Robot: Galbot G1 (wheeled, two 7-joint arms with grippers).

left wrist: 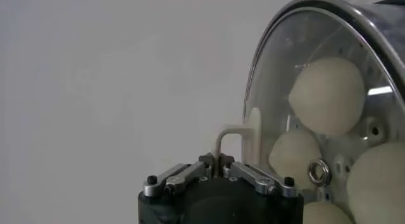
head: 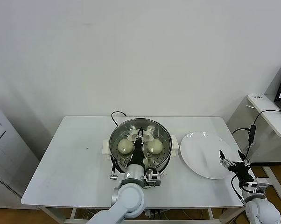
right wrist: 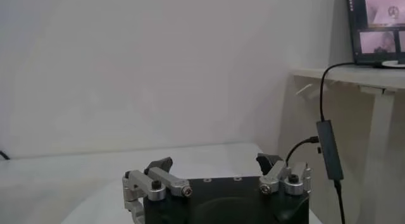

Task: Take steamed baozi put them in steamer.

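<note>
Head view: the steamer [head: 140,144] stands mid-table [head: 75,154], a glass lid [head: 145,131] on it and steamed baozi [head: 125,146] visible inside. The left pincer [head: 141,135] reaches over the pot at the lid's cream handle [head: 141,137]. A white plate [head: 206,155] lies just beside the steamer. The right pincer [head: 234,163] hovers at the plate's near edge, fingers apart.

Left wrist view: left pincer [left wrist: 221,163] clamped together on the handle [left wrist: 235,138]; baozi [left wrist: 328,95] behind the glass.

Right wrist view: right pincer [right wrist: 218,165] spread wide, holding nothing.

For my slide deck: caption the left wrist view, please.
Left gripper shut on the glass lid's cream handle, baozi visible through it inside the steamer.
</note>
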